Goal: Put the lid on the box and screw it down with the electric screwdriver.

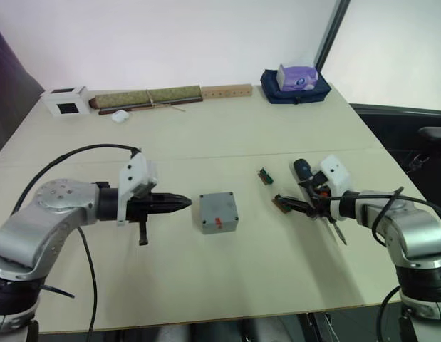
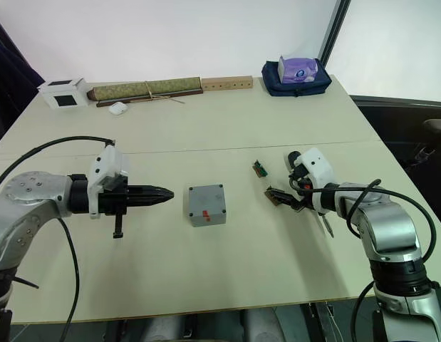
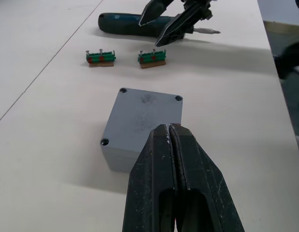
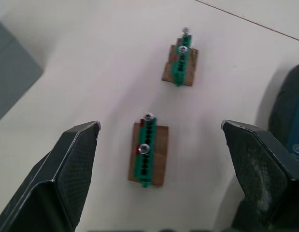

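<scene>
The grey box (image 1: 219, 211) sits mid-table with the flat grey lid (image 3: 145, 110) lying on top, dark screw spots at its corners. A red mark shows on its near side. My left gripper (image 1: 184, 203) is shut and empty, its tip just left of the box and level with it. My right gripper (image 4: 160, 125) is open, its fingers straddling a small green terminal piece (image 4: 147, 154) right of the box, without touching it. The dark electric screwdriver (image 1: 302, 169) lies on the table beside and partly under my right wrist, its metal bit (image 3: 207, 31) pointing toward the near edge.
A second green piece (image 1: 265, 175) lies behind the first. Along the far edge stand a white box with a black square (image 1: 65, 100), a rolled mat (image 1: 149, 96), a wooden block (image 1: 226, 91) and a blue bag with a purple pack (image 1: 295, 84).
</scene>
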`<action>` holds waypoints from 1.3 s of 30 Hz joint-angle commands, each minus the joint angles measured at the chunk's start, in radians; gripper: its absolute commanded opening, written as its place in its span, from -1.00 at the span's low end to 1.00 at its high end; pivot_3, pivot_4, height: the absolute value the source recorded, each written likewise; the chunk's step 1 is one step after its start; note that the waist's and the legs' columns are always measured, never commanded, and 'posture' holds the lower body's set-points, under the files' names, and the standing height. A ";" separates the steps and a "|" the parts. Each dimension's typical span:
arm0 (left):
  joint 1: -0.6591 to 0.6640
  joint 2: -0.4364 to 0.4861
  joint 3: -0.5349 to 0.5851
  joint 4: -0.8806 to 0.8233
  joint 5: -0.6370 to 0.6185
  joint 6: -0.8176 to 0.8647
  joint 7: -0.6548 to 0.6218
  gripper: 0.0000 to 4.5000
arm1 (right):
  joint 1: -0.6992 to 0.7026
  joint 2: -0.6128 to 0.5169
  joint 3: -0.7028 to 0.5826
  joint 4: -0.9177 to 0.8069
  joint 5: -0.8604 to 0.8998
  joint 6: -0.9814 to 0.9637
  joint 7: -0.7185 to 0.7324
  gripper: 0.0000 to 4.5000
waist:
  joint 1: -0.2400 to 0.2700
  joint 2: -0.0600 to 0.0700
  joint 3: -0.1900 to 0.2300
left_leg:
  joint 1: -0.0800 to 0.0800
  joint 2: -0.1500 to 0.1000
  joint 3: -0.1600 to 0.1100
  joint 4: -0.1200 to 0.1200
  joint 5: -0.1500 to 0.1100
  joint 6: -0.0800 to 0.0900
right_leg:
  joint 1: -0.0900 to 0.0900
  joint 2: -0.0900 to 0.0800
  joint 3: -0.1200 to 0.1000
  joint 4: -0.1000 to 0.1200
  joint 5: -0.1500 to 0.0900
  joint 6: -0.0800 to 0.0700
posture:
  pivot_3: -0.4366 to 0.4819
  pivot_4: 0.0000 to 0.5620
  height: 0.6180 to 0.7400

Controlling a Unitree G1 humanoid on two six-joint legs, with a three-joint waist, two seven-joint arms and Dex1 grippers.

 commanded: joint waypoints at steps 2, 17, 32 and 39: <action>-0.012 0.005 -0.008 -0.010 0.003 -0.035 0.008 -1.00 | 0.006 -0.014 0.015 0.010 -0.002 -0.052 -0.010 0.86 | 0.000 0.000 0.000 | 0.000 0.000 0.000 0.000 0.000 0.000 | 0.000 0.000 0.000 0.000 0.000 0.000 | -0.05 -0.47 1.00; 0.017 0.034 -0.012 -0.007 0.009 -0.072 0.016 -1.00 | 0.012 -0.021 0.064 0.020 -0.001 -0.100 -0.029 0.60 | 0.000 0.000 0.001 | 0.000 0.000 0.000 0.000 0.000 0.000 | 0.000 0.000 0.000 0.000 0.000 0.000 | -0.05 -0.47 1.00; 0.017 0.046 -0.012 -0.009 0.004 -0.069 0.036 -1.00 | 0.013 -0.023 0.077 -0.010 0.015 -0.053 -0.029 -0.99 | 0.000 0.000 0.001 | 0.000 0.000 0.000 0.000 0.000 0.000 | 0.000 0.000 0.000 0.000 0.000 0.000 | -0.05 -0.47 1.00; 0.012 0.057 -0.014 0.000 0.002 -0.074 0.033 -1.00 | -0.028 -0.005 0.032 -0.084 0.075 0.036 -0.068 -0.99 | -0.001 0.001 0.001 | 0.000 0.000 0.000 0.000 0.000 0.000 | 0.000 0.000 0.000 0.000 0.000 0.000 | -0.05 -0.47 1.00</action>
